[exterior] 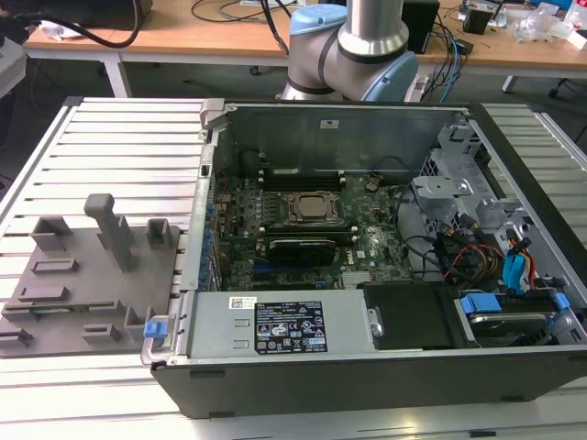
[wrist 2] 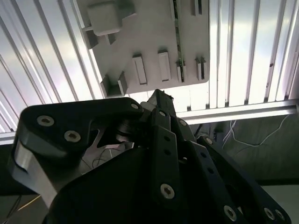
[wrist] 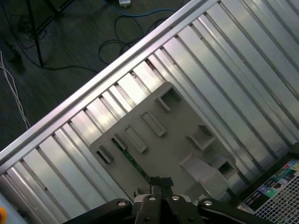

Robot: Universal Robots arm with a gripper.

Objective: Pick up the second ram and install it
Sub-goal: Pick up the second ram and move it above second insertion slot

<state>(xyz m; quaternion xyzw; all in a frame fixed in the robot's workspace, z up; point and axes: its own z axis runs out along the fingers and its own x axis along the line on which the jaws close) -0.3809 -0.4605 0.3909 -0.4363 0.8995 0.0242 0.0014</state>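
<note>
The second ram [wrist: 132, 161] is a thin green stick lying edge-up in a groove of the grey fixture plate [wrist: 177, 130]. In the second wrist view the second ram [wrist 2: 176, 28] shows as a narrow green line on that same plate [wrist 2: 149, 42]. My gripper [wrist: 161, 182] hangs well above the plate with its black fingertips together and nothing between them. The gripper [wrist 2: 161, 97] points down toward the plate's near edge, apart from the stick.
The fixture plate [exterior: 92, 275] lies on a slatted metal table at the exterior view's left. Beside it is an open computer case [exterior: 367, 367], which holds the CPU socket [exterior: 310, 207], black memory slots [exterior: 298, 174], cables and drive bays. The arm's base [exterior: 358, 46] stands behind the case.
</note>
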